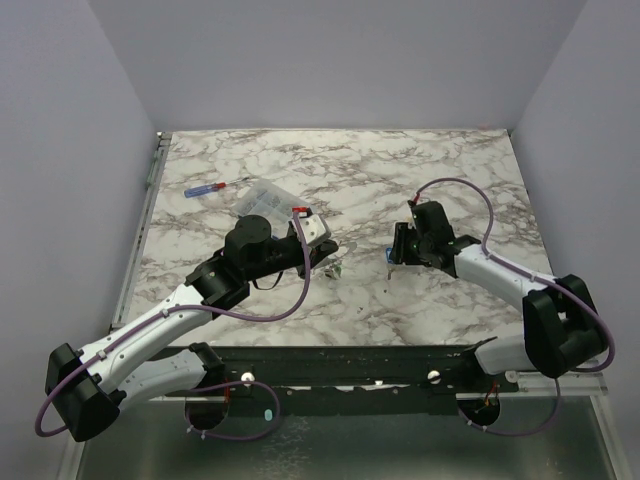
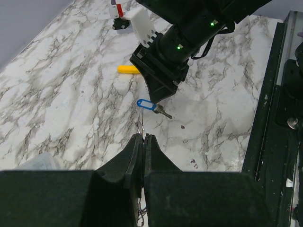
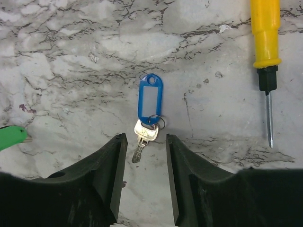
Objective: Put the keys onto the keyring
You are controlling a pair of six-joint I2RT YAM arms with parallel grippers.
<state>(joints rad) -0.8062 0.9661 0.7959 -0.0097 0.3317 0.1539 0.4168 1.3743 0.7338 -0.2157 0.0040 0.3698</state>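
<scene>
Two black fingers of the right gripper (image 3: 146,138) are held apart, nothing grasped. Just ahead of the gap a blue-tagged key (image 3: 150,101) is laid flat on the veined marble tabletop (image 3: 71,71): glossy oblong plastic tag, small split ring, silvery blade pointed back between the tips. A green tag (image 3: 10,137) is noted beside the left finger, a yellow-handled screwdriver (image 3: 265,33) well off right. The left gripper (image 2: 143,137) is clenched on the keyring (image 2: 141,124), whose thin wire is extended forward toward the blue tag.

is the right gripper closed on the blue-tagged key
No, the right gripper stands open, and the blue-tagged key lies on the table touching neither finger.
</scene>
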